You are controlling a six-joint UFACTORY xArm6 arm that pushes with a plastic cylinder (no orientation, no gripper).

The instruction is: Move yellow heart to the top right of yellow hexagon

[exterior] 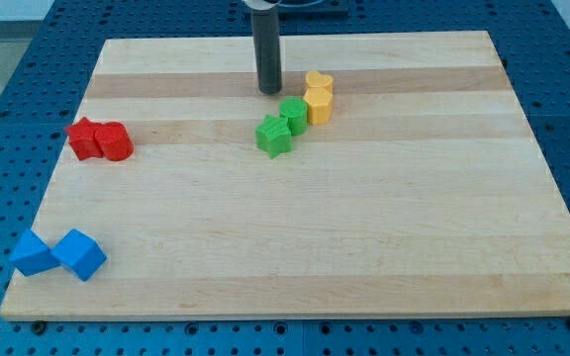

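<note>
The yellow heart (320, 82) sits near the view's top centre, touching the far side of the yellow hexagon (317, 105), slightly to its upper right. My tip (269, 90) rests on the board just left of the yellow heart, with a small gap between them. A green block (293, 114) touches the hexagon's left side, and a green star (274, 135) lies just below-left of that block.
A red star-like block (85, 137) and a red round block (116, 141) touch at the view's left. Two blue blocks (32, 254) (79, 254) lie at the bottom left. The wooden board (364, 247) sits on a blue perforated table.
</note>
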